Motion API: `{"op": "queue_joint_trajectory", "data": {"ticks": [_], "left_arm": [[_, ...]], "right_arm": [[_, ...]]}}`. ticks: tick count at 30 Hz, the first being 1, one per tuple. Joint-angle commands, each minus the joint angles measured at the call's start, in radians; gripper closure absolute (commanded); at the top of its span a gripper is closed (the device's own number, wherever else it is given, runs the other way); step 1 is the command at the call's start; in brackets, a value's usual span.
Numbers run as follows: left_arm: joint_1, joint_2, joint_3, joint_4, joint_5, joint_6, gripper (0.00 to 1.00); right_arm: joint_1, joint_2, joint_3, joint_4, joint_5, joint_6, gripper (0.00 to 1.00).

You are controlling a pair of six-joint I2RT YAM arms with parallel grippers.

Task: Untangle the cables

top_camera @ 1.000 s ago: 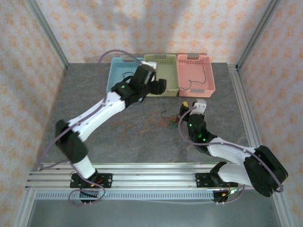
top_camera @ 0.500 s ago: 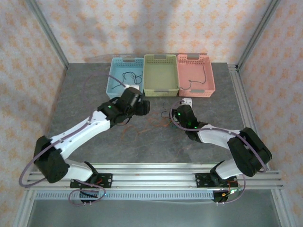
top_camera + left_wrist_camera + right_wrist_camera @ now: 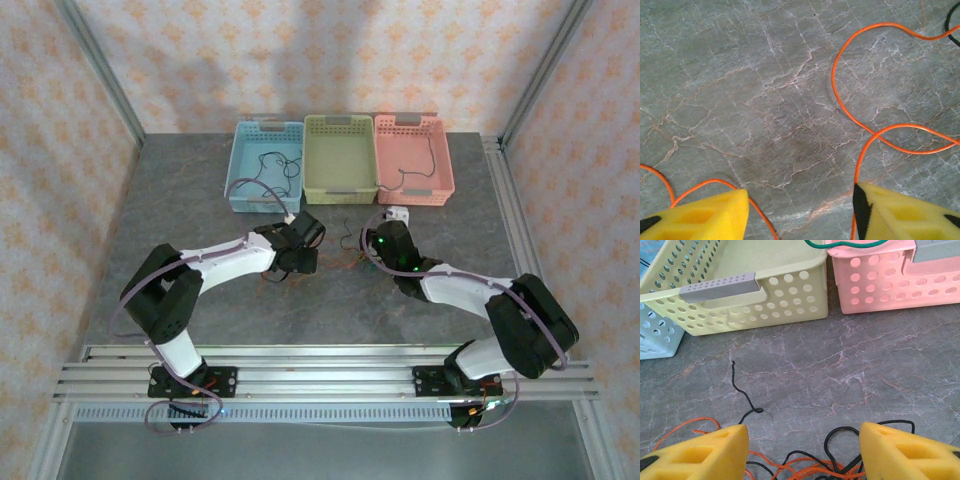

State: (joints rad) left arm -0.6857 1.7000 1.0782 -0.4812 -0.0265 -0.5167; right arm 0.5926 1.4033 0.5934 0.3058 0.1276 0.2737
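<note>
Two grippers hang low over the grey worktop (image 3: 180, 200), facing each other across a loose tangle of cables (image 3: 342, 262) (orange and black strands, mostly) that lies in front of the baskets.

The left gripper (image 3: 800, 216) has its jaws spread, with nothing between the yellow fingers (image 3: 700, 216). An orange cable (image 3: 840, 95) loops over the bare worktop ahead of it, with a run passing just beside each fingertip. A bit of black cable (image 3: 952, 25) shows at the top right corner of its wrist view.

The right gripper (image 3: 802, 455) is spread too. The tangled cables lie on the worktop between its fingertips, not pinched. One thin black strand (image 3: 736, 386) trails away from them toward the green basket (image 3: 790, 295).

Three baskets stand side by side at the far edge: the blue basket (image 3: 236, 165) on the left, the green one in the middle, and the pink basket (image 3: 880, 287) on the right. A curled black wire (image 3: 272, 165) lies in the blue basket. A green cable (image 3: 812, 245) shows at the top of the pink basket's near wall.
</note>
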Motion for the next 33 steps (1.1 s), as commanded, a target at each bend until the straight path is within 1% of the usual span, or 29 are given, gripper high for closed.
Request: {"op": "queue_joint_trajectory", "data": {"ticks": [1,4,6,7,8,9,10,12,15,19,27,29,31,32,33], "left_arm": [[-0.013,0.027,0.033,0.014,0.015,0.005,0.5],[-0.022,0.049,0.046,0.007,0.03,0.008,0.62],[-0.026,0.04,0.047,0.006,0.044,0.012,0.64],[-0.026,0.032,0.045,0.005,0.048,0.012,0.63],[-0.026,0.02,0.045,0.002,0.049,0.01,0.59],[-0.025,0.008,0.046,-0.003,0.051,0.01,0.54],[-0.026,-0.002,0.047,-0.008,0.048,0.01,0.51],[-0.025,-0.021,0.052,-0.02,0.052,0.012,0.48],[-0.033,-0.036,0.047,-0.019,0.071,0.016,0.49],[-0.061,-0.009,0.048,-0.037,0.052,0.03,0.48],[-0.063,0.055,0.062,-0.052,0.015,0.041,0.48],[-0.062,0.088,0.075,-0.062,0.013,0.045,0.49],[-0.063,0.102,0.078,-0.061,0.013,0.045,0.54],[-0.062,0.102,0.078,-0.057,0.013,0.045,0.57],[-0.063,0.099,0.077,-0.053,0.014,0.044,0.63]], "right_arm": [[-0.004,-0.025,-0.002,-0.008,0.015,0.011,0.4],[-0.005,-0.027,-0.004,-0.004,0.016,0.013,0.4],[-0.005,-0.033,-0.007,-0.004,0.02,0.011,0.4],[-0.005,-0.035,-0.008,-0.003,0.022,0.011,0.4],[-0.005,-0.036,-0.01,0.001,0.024,0.01,0.39],[-0.005,-0.037,-0.011,0.003,0.024,0.01,0.39],[-0.005,-0.036,-0.012,0.006,0.024,0.01,0.39],[-0.005,-0.034,-0.012,0.007,0.023,0.01,0.39],[-0.005,-0.035,-0.011,0.006,0.021,0.009,0.39],[-0.004,-0.046,-0.017,0.011,0.029,0.005,0.39],[-0.005,-0.037,-0.015,0.014,0.02,0.006,0.39],[-0.005,-0.035,-0.015,0.013,0.017,0.007,0.39],[-0.005,-0.035,-0.015,0.013,0.015,0.007,0.39],[-0.005,-0.034,-0.013,0.013,0.015,0.007,0.39],[-0.005,-0.034,-0.014,0.015,0.015,0.006,0.39]]}}
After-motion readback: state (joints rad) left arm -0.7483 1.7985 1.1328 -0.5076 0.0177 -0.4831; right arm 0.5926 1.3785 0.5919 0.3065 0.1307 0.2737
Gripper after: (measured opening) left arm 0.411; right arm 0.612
